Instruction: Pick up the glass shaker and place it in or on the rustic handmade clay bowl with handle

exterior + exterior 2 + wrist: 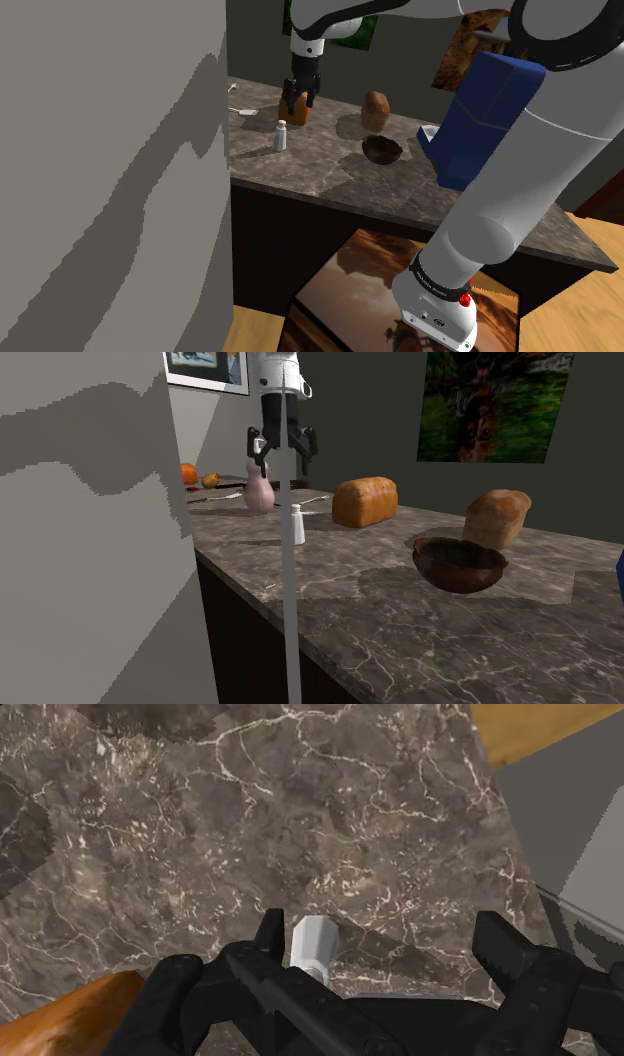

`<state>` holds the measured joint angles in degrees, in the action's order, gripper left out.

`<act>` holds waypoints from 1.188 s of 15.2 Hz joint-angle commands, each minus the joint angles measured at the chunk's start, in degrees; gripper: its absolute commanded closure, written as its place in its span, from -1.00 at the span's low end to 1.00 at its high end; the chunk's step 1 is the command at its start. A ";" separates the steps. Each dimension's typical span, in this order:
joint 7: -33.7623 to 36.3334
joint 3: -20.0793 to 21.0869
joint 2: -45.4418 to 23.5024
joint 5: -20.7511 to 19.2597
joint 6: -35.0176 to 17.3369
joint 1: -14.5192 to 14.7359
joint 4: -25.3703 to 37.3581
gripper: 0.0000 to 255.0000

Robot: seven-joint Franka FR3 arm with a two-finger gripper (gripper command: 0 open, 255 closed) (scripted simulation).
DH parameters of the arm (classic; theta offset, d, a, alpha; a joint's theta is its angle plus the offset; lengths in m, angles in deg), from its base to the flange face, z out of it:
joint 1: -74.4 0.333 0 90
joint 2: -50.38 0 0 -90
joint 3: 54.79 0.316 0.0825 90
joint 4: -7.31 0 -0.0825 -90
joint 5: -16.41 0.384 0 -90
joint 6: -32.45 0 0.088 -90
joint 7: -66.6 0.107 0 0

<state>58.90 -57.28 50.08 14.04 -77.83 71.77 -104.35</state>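
The shaker is a small white bottle with a pale cap, standing upright on the dark marble counter. In the second exterior view the shaker stands just below and in front of my gripper. The brown clay bowl sits empty on the counter toward the shoulder view's right, and the bowl is well apart from the shaker. My gripper hangs open above the counter, well over the shaker. In the wrist view the shaker lies close to one finger of the open gripper, untouched.
Two bread loaves stand behind the shaker and the bowl. A pink vase and fruit are at the far end of the counter. A grey wall borders the counter's side. A blue box sits by the arm.
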 commanded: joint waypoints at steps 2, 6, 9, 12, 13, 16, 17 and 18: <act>-2.22 -0.40 -6.91 -0.08 -1.22 -0.48 4.97 -1.00; -4.69 -0.55 -16.31 -0.10 -1.17 -1.05 13.52 -1.00; -6.40 -0.51 -23.70 -0.16 -0.30 -1.51 21.10 -1.00; -6.66 -0.49 -25.29 -0.19 -1.48 -1.64 21.40 -1.00; -6.66 -0.50 -25.49 -0.19 -2.17 -1.66 20.91 -1.00; -6.65 -0.52 -26.09 -0.20 -4.22 -1.73 19.47 -1.00; -6.64 -0.52 -26.31 -0.20 -4.89 -1.76 19.02 -1.00; -6.64 -0.53 -26.44 -0.20 -5.28 -1.77 18.75 -1.00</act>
<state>52.19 -57.82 23.76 13.85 -82.51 69.97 -85.14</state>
